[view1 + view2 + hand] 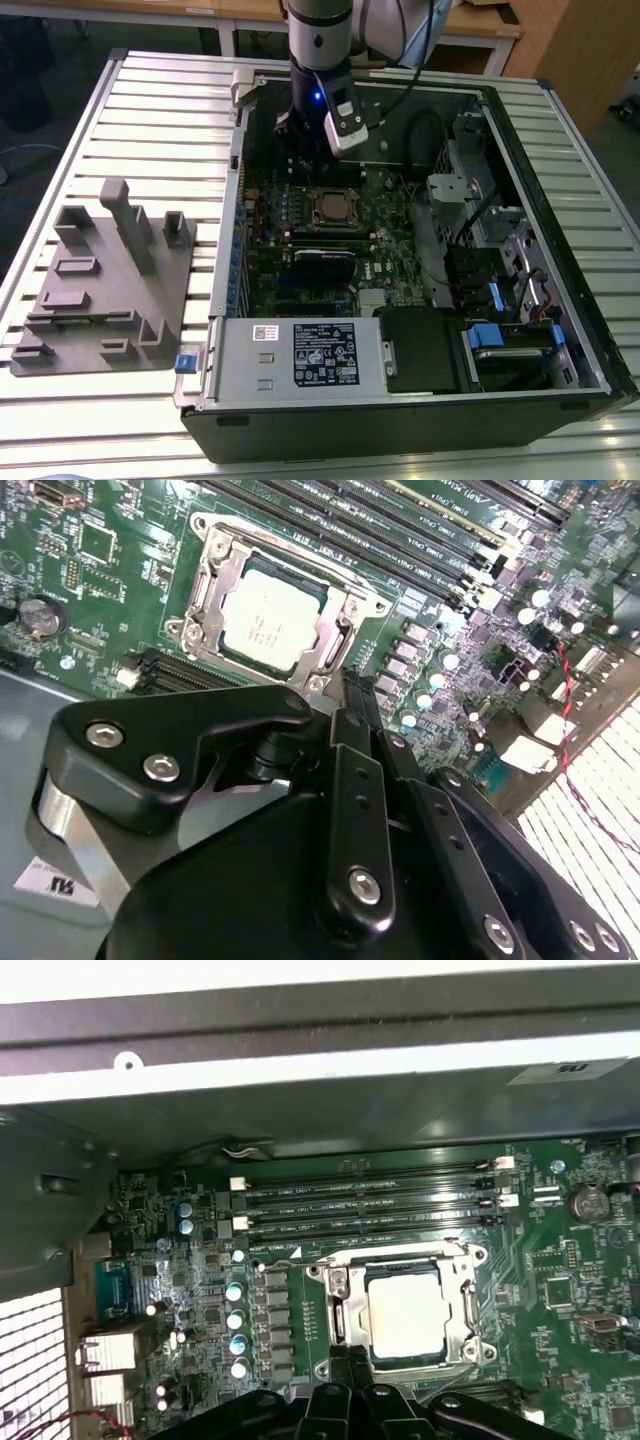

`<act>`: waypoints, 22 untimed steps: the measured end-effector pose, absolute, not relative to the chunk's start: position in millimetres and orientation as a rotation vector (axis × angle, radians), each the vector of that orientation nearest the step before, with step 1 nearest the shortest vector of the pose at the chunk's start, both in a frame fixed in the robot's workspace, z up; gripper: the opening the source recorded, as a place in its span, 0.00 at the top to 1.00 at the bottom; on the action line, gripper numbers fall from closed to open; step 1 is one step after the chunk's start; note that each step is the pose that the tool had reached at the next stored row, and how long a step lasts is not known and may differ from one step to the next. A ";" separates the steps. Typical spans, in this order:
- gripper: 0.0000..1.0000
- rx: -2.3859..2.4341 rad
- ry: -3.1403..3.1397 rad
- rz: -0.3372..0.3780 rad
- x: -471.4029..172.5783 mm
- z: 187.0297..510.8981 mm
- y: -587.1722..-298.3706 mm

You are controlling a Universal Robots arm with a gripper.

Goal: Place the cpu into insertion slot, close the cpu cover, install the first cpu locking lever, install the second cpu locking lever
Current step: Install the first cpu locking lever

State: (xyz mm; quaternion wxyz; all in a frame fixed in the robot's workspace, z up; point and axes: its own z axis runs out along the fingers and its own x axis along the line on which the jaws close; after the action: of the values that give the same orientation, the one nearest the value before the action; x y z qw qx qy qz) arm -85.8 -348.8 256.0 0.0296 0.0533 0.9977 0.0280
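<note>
1. Currently, the small flat square cpu with its dull silvery-grey metal top (270, 618) lies seated in the square, metal-rimmed insertion slot (318, 199). The slot sits amid the green circuit board (560, 1320), inside an open black computer case (590, 330) on a grey slatted table (150, 110).
2. The thin silvery cpu cover (400, 1263), a frame plate with a cut-out centre, appears to lie flat around the chip's edges. I cannot tell whether the locking levers are latched.
3. I judge the chip light, stiff and smooth-topped, so slippery, with a delicate underside. Its side edges would be the place to hold it, but the frame overlaps them.
4. The cover looks like thin, springy sheet metal, best pressed on its flat border rather than on the chip.
5. My black gripper (350, 685) has its two narrow fingers drawn together with nothing between them; it carries nothing.
6. In both wrist views its tip sits just beside one edge of the slot. Whether it touches the metal I cannot tell.
7. In the exterior view the silver-grey arm (320, 30) stands almost vertical, reaching into the case from the picture's top. Its end is low over the board, and the slot lies between it and the long black memory slots (370, 1195).
</note>
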 end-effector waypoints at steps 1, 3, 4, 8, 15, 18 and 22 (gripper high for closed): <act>0.89 0.164 3.077 0.086 -85.8 258.3 -348.8; 0.89 0.164 3.077 0.086 -85.8 262.7 -348.8; 0.89 0.164 3.077 0.086 -85.9 264.7 -348.8; 0.89 0.164 3.076 0.086 -86.0 266.5 -348.8; 0.89 0.164 3.076 0.086 -99.2 266.1 -348.8; 0.89 0.164 3.076 0.085 -107.3 265.6 -348.8; 0.89 0.164 3.076 0.086 -111.0 265.4 -348.8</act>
State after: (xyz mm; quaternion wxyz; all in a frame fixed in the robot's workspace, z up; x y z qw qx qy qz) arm -111.0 -348.8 265.4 0.0302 0.0533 0.9977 0.0278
